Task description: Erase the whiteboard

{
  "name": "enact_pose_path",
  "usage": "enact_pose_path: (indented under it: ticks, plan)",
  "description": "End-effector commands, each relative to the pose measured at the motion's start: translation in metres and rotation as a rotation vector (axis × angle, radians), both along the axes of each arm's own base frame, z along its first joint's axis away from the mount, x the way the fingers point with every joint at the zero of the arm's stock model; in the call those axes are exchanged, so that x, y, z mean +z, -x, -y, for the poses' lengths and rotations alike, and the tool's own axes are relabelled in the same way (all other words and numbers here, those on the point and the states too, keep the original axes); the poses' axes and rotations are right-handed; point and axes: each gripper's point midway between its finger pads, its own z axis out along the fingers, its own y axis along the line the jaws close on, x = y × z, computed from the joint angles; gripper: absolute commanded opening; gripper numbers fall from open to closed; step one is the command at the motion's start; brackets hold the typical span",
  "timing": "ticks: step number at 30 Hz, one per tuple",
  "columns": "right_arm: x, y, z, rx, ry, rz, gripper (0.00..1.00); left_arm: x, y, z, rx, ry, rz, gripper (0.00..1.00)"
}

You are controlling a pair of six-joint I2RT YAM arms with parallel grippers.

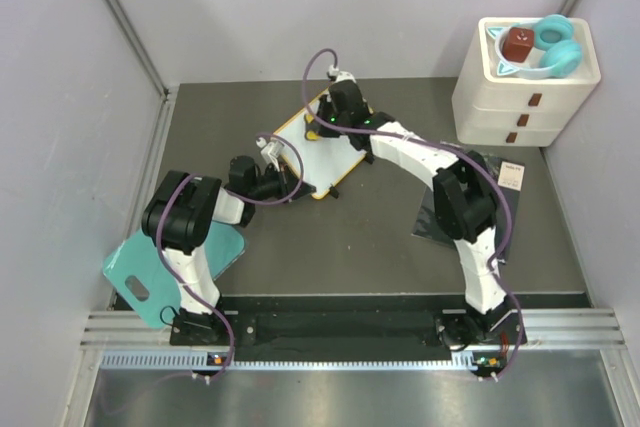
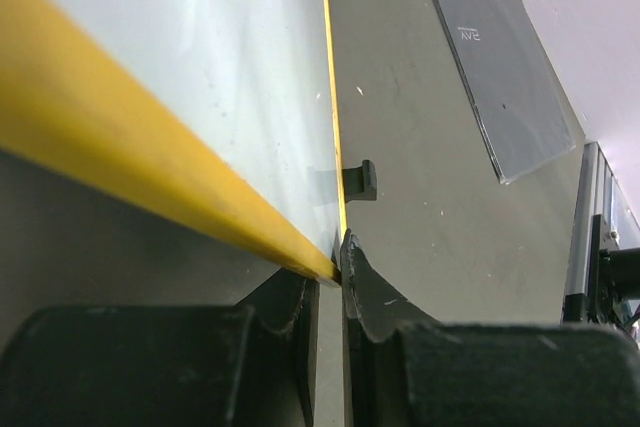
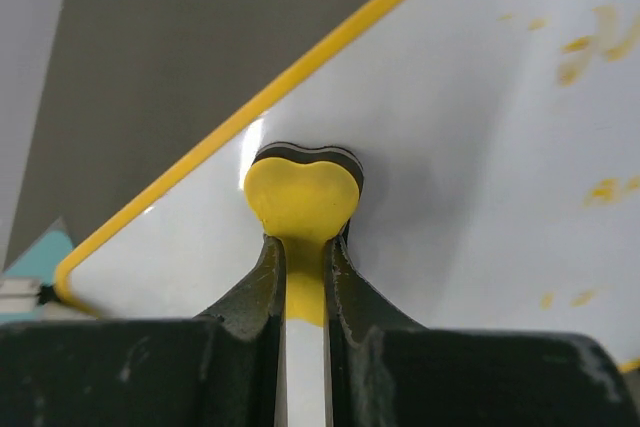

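Surroundings, largest first. You have a dark grey table [image 1: 330, 247] with pale walls on three sides. At the far right stands a white three-drawer unit [image 1: 520, 97]. Its top tray carries teal headphones [image 1: 558, 47] and a red-brown cube [image 1: 517, 45]. A teal cutting board [image 1: 150, 272] lies at the near left, partly under the left arm. A dark sheet [image 2: 500, 77] with a white label lies right of centre, and the right arm's elbow passes above it. All of these lie well apart from the whiteboard [image 1: 325, 162], which sits mid-table, turned diagonally. In the top view the right forearm crosses the board's far part and hides it from you.

Arm poses. The left arm is folded short, with its forearm running right toward the board's near-left side. The right arm stretches in a long arc from its base to the board's far corner, wrist pitched down.

Jaws. The left gripper [image 2: 340, 265] is closed on the board's yellow frame, at the point where two sides of the frame meet. A small black foot [image 2: 365, 179] projects from the edge just beyond the fingertips. The right gripper [image 3: 300, 247] is clamped on the stem of a yellow heart-shaped eraser [image 3: 302, 195]. The eraser's dark underside appears to lie flat against the white surface, just inside the frame. Orange smears [image 3: 600, 37] sit on the board to the right of the eraser, apart from it.
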Motion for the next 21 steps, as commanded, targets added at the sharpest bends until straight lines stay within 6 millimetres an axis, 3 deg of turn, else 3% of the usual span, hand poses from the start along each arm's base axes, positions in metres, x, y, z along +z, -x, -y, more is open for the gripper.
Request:
enact_pose_path:
  ticks: [1,6,10,11,14,21]
  plan:
    - [-0.060,0.083,-0.065,0.231,0.031,-0.164,0.00,-0.019,0.064,0.027,-0.300,-0.031,0.003,0.00]
    - [-0.070,0.067,-0.049,0.155,0.035,-0.182,0.00,-0.019,0.064,0.027,-0.299,-0.033,0.002,0.00]
    - [-0.071,0.036,-0.010,0.045,0.034,-0.182,0.00,-0.019,0.064,0.027,-0.299,-0.033,0.002,0.00]
    - [-0.074,0.023,0.011,-0.007,0.040,-0.186,0.00,-0.018,0.063,0.027,-0.299,-0.033,0.005,0.00]
    - [-0.078,0.002,0.047,-0.090,0.045,-0.191,0.00,-0.019,0.064,0.027,-0.302,-0.032,0.002,0.00]
    - [-0.091,-0.035,0.111,-0.194,0.103,-0.204,0.00,-0.019,0.065,0.027,-0.302,-0.032,0.000,0.00]
